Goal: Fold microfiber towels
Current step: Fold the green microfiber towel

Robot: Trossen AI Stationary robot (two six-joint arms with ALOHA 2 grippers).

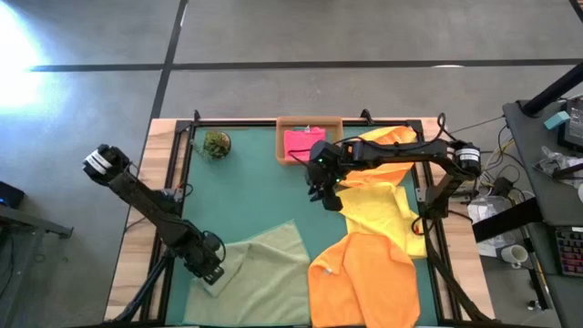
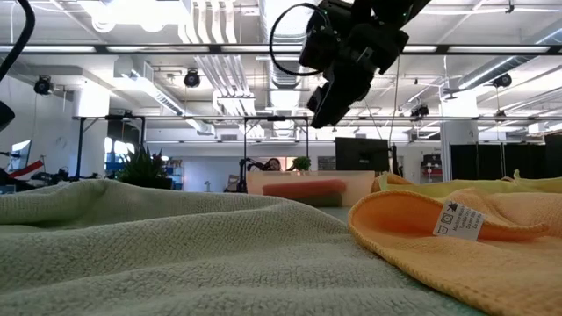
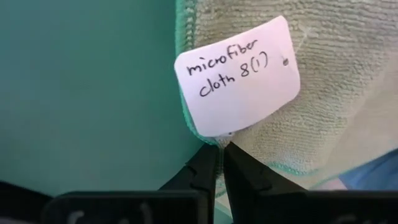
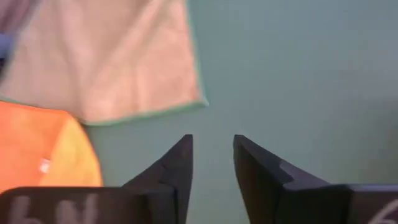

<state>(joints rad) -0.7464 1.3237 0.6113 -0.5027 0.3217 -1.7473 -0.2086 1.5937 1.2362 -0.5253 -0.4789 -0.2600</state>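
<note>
- Two grippers at work: left gripper (image 3: 217, 152) pinched on the sage towel (image 1: 264, 260) corner (paper tag (image 3: 236, 74) just ahead), likely to lift a fold.
- Right gripper (image 4: 212, 155) fingers apart, empty, above bare mat (image 1: 255, 182); orange towel (image 1: 364, 278) just beside.

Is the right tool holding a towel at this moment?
No: the right tool hangs open and empty above the green mat, clear of the sage towel.

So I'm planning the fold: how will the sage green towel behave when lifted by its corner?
The sage green towel will probably hang limp: it lies in soft folds. It is likely light, since the left claw pinches only its corner by the paper tag. The looped pile should grip well.
</note>
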